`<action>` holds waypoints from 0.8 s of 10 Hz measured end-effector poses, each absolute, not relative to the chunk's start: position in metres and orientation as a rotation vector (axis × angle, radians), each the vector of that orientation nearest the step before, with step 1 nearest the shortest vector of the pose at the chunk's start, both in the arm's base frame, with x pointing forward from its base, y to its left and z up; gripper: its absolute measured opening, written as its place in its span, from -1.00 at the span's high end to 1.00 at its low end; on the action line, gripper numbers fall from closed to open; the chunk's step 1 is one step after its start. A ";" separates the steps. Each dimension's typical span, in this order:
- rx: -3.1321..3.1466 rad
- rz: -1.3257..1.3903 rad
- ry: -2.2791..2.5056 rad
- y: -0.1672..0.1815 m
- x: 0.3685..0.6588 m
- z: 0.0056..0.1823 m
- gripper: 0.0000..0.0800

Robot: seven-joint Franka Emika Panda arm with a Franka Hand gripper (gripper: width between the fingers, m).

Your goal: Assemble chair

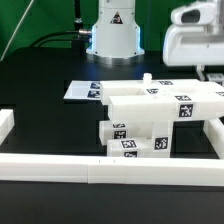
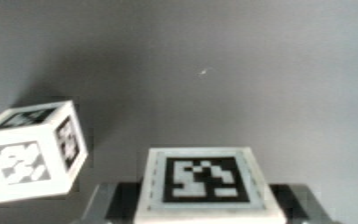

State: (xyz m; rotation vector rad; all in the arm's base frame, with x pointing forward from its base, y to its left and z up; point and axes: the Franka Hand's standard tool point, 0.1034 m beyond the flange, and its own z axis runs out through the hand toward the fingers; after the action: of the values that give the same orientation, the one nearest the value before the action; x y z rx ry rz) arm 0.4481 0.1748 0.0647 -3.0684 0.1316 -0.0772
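Note:
In the exterior view the partly joined white chair (image 1: 150, 120) stands mid-table, chunky blocks with black-and-white tags. My gripper (image 1: 203, 62) hangs low at the exterior view's right, behind the chair's right end; its fingertips are hard to make out there. In the wrist view my gripper (image 2: 202, 205) has its dark fingers (image 2: 115, 203) pressed against both sides of a white tagged chair piece (image 2: 202, 178). A separate white tagged block (image 2: 34, 150) lies on the black table off to one side, apart from the held piece.
The marker board (image 1: 84, 90) lies flat behind the chair at the exterior view's left. A long white border rail (image 1: 110, 167) runs along the front, with a short arm (image 1: 6, 122) at the left. The robot's base (image 1: 113, 35) stands at the back.

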 end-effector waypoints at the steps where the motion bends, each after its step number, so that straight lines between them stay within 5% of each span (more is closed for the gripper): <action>1: -3.050 -0.070 0.155 0.170 0.450 0.089 0.33; 4: -3.020 -0.038 0.141 0.136 0.487 0.128 0.33; 8: -3.020 -0.048 0.159 0.131 0.499 0.127 0.33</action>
State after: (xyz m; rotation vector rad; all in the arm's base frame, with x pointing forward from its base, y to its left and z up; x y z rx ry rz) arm 0.4987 0.1309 0.1271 -3.0197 0.1588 -0.0480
